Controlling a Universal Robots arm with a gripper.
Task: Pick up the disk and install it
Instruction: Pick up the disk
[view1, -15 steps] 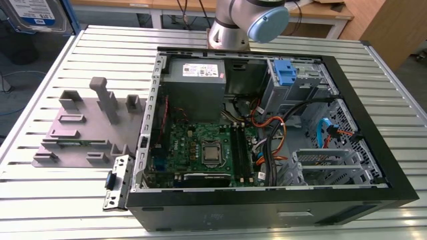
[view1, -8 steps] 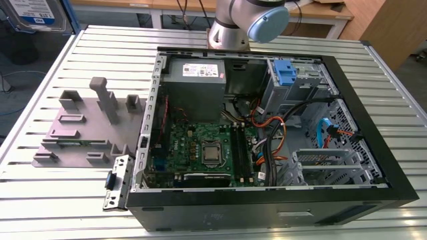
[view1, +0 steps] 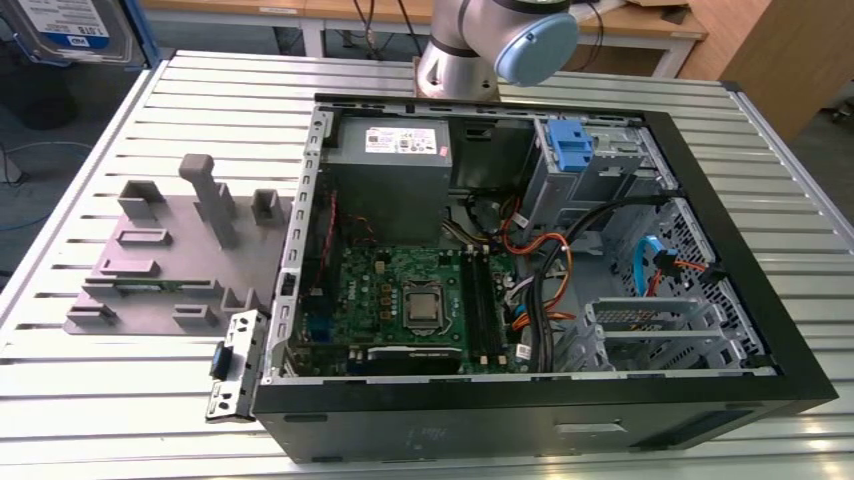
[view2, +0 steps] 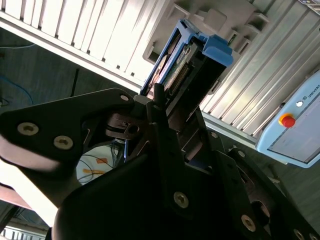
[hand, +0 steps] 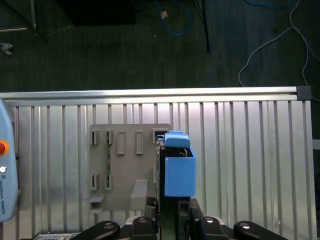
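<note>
**Gripper holding the disk above the work table.** The gripper (hand: 172, 210) is clamping the disk (hand: 179, 172) by one end. Its fingers are pinching the two flat faces, so the drive is standing out edge-on from the jaws (blue carrier bracket outermost).

In the first wrist view the disk is hanging in the air over the slatted metal table (hand: 250, 150). Its outline is overlapping one edge of the grey slotted fixture plate (hand: 125, 165), and a teach pendant (hand: 6, 170) is lying beyond the plate's opposite edge.

In the second wrist view the black fingers (view2: 159, 102) are pressing against the disk (view2: 192, 65), whose connector edge is showing inside the blue frame.

In the exterior view the disk (view1: 67, 28) is appearing at the upper corner on the exterior view's left, well apart from the open computer case (view1: 747, 300). Inside the case, the grey power supply (view1: 394, 150) and a blue latch (view1: 570, 145) are sitting along the side nearest the arm's base (view1: 461, 55).
</note>
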